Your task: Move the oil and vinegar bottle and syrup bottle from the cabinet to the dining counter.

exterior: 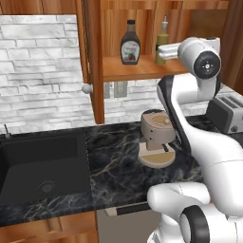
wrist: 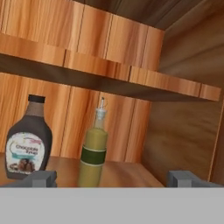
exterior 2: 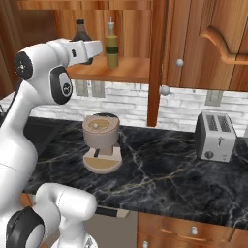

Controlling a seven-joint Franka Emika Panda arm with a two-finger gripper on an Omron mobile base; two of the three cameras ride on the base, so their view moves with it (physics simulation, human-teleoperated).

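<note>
Arm raised, forearm level, reaching forward; pincer [wrist: 112, 178] spread wide, nothing between fingers.

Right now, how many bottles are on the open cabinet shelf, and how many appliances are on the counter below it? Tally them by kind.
Bottles: 2, a syrup bottle and an oil and vinegar bottle
Coffee machines: 1
Toasters: 1
Total: 4

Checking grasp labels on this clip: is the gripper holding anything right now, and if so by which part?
Nothing is held. The gripper is open, fingertips spread either side of the tall slim yellow-green glass bottle, short of touching it; the squat dark-brown bottle stands beside.
</note>
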